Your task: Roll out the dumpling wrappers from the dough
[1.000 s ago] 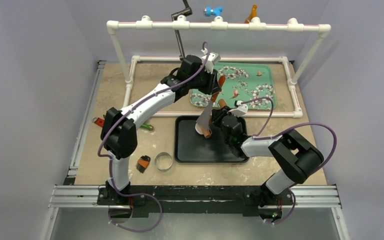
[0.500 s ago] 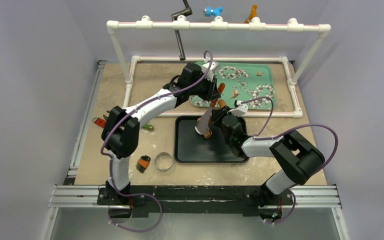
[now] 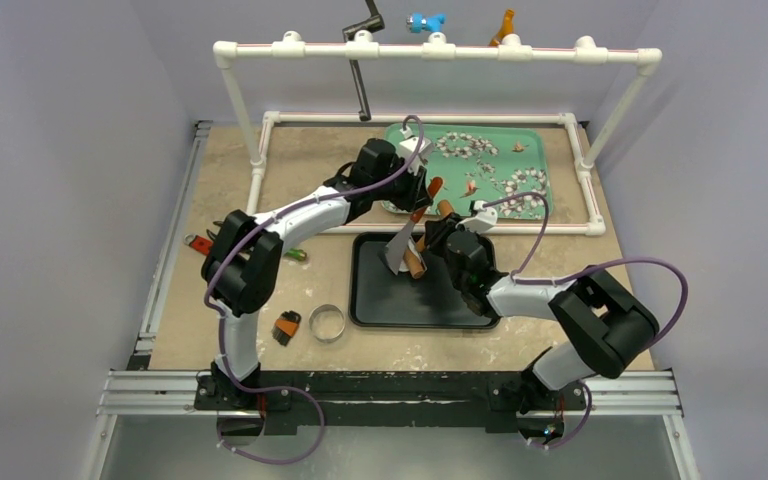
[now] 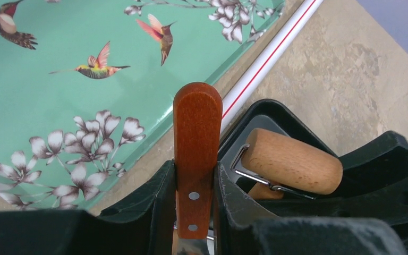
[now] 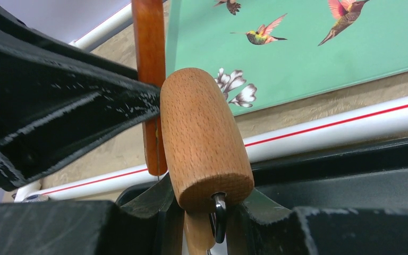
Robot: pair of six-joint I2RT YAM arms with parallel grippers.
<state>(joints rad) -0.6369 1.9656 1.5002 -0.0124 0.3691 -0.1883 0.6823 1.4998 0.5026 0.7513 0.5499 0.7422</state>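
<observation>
Wooden handles meet over the black tray (image 3: 380,300) — left claw (image 4: 194,175) clamped on a scraper (image 4: 196,122), right claw (image 5: 207,212) clamped on a roller (image 5: 204,138), blade just beside the roller. I'd judge this a tool-cleaning pause between rollings. White dough shows under the roller; next, part the tools carefully — knocking neither loose.

- Left end effector (image 3: 415,190), clamped on the scraper (image 3: 400,245), has pulled back from over the green tray (image 3: 540,145); it now sits above the tray's near edge and the white pipe (image 3: 360,228).
- Left forearm lies lower and flatter over the desk (image 3: 290,170).
- Scraper blade has shifted slightly left and nearer on the black tray (image 3: 400,300).
- Right elbow (image 3: 605,325) has swung a little outward and nearer; its purple cable (image 3: 660,275) loops wider.
- Right end effector (image 3: 430,240), on the roller (image 3: 415,264), has stayed in place.
</observation>
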